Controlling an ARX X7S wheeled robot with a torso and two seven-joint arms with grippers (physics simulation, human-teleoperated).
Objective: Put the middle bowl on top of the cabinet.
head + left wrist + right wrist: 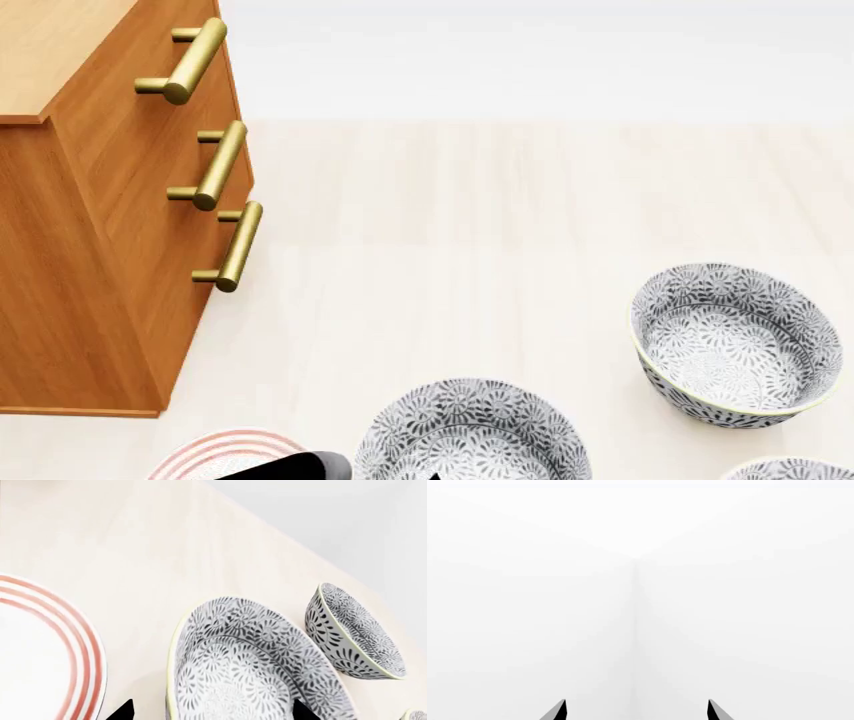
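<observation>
The pale wooden bench (534, 220) carries the cabinet (94, 250); right of it sit the red-ringed plate (220, 455) and three patterned bowls, the middle bowl (470, 432) nearest the plate.

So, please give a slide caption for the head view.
Three patterned bowls and a striped plate lie beside the cabinet.

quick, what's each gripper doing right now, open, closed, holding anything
Left gripper: open, holding nothing, poised at the middle bowl.
Right gripper: open, holding nothing, facing blank white background.

— Bowl (253, 665) between the left gripper's (210, 711) black tips?
— Grey-and-white floral, pale rim.
— Plate (40, 650) just beside?
— White, red rings.
— Cabinet (94, 230)?
— Orange-brown wood, brass handles (214, 165).
</observation>
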